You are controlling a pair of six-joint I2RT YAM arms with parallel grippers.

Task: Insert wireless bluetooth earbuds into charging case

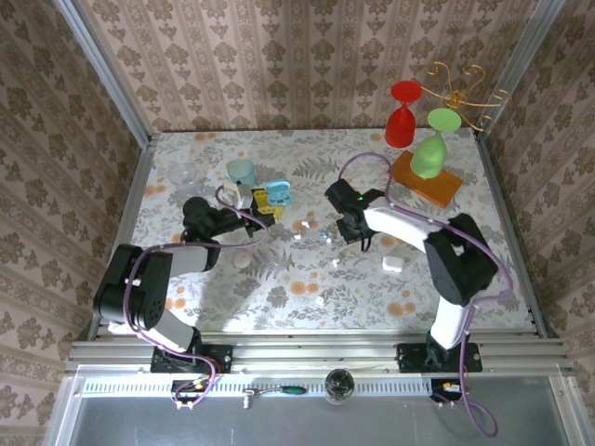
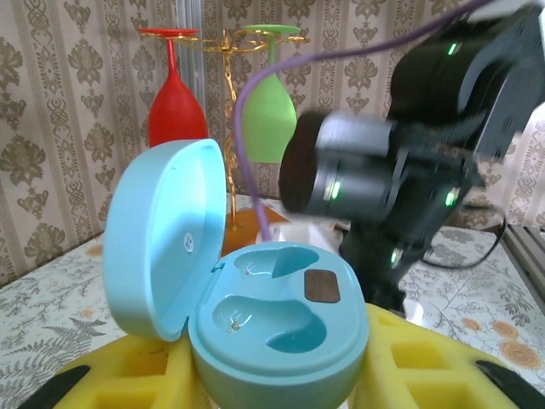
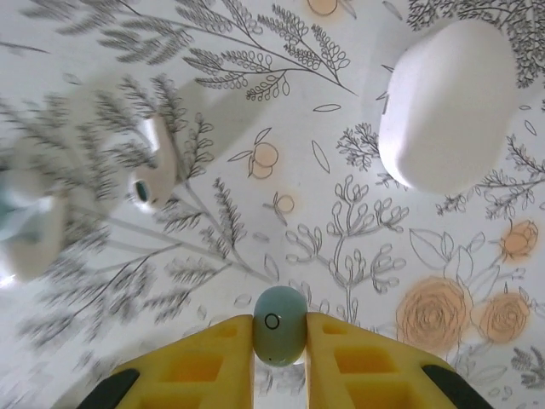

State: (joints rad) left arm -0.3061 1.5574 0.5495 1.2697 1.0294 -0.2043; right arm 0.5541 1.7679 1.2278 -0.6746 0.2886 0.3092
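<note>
In the left wrist view my left gripper (image 2: 279, 371) is shut on the light blue charging case (image 2: 281, 315), one yellow finger (image 2: 426, 358) on each side. Its lid (image 2: 162, 239) stands open to the left and both wells are empty. From above, the case (image 1: 277, 191) sits left of the table's middle. My right gripper (image 3: 279, 341) is shut on a small pale earbud (image 3: 279, 324) just above the table. From above, this gripper (image 1: 347, 229) is right of the case and apart from it. Another white earbud (image 3: 157, 170) lies on the cloth.
A closed white case (image 3: 447, 102) (image 1: 392, 264) lies right of the right gripper. Small white pieces (image 1: 320, 299) and clear bits (image 1: 325, 237) are scattered mid-table. A teal round object (image 1: 242, 170) sits behind the left gripper. Red (image 1: 402, 121) and green (image 1: 430, 149) glasses hang over an orange block at back right.
</note>
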